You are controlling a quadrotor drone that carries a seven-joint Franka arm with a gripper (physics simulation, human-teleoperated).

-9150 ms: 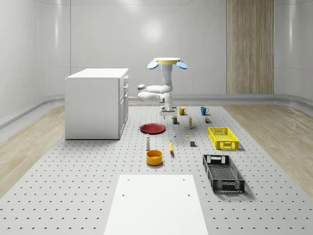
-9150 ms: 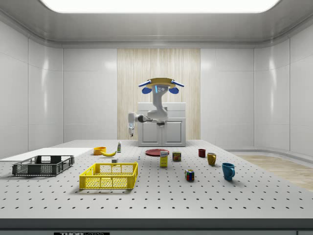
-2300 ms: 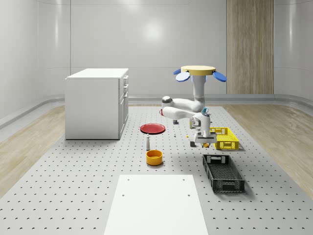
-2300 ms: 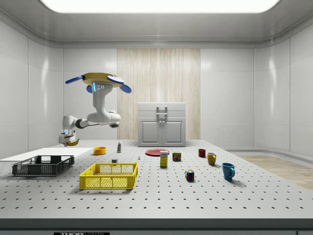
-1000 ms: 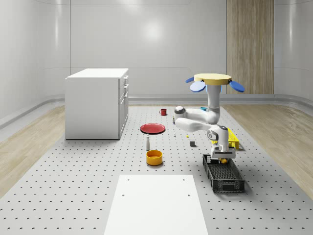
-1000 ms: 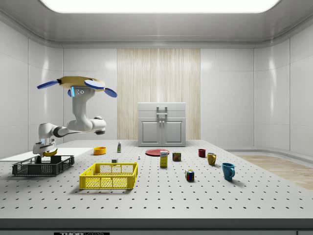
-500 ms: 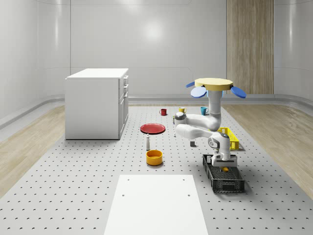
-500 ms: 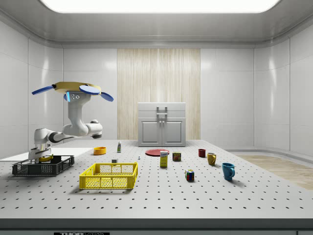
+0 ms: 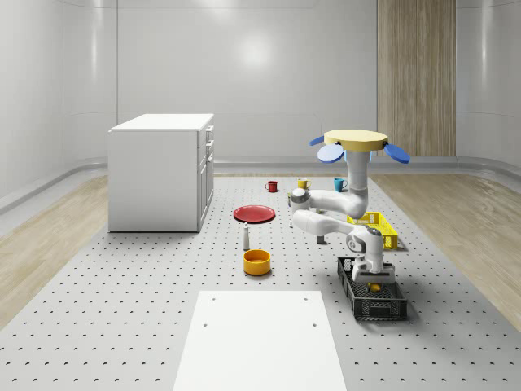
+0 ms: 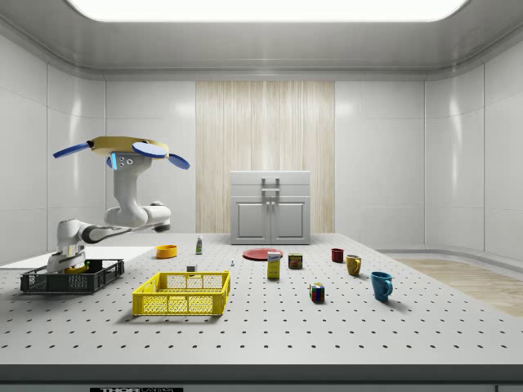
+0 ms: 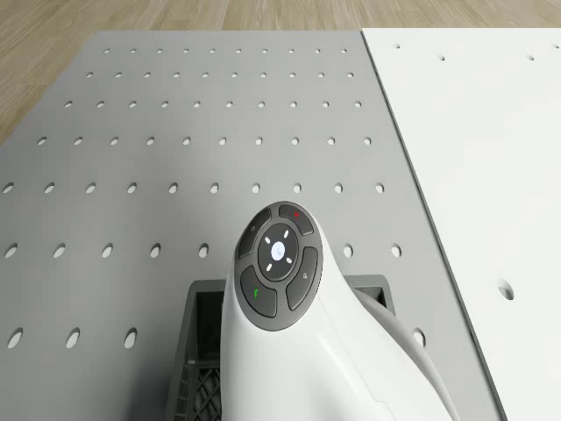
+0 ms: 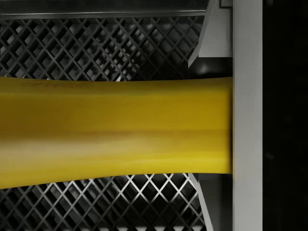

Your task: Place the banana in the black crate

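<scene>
While drone (image 9: 355,140) hovers by yellow crate (image 9: 383,227), gripper (image 9: 374,283) sits low inside black crate (image 9: 389,307), fingers (image 12: 246,120) clamped on banana (image 12: 115,132), mesh floor beneath.

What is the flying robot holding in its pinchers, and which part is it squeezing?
The gripper holds the banana, low inside the black crate. A finger presses its side; which stretch of the banana cannot be told.

drone (image 9: 356,140) aloft, arm (image 9: 330,213) bent down, gripper (image 9: 374,282) with jaws clamped
</scene>
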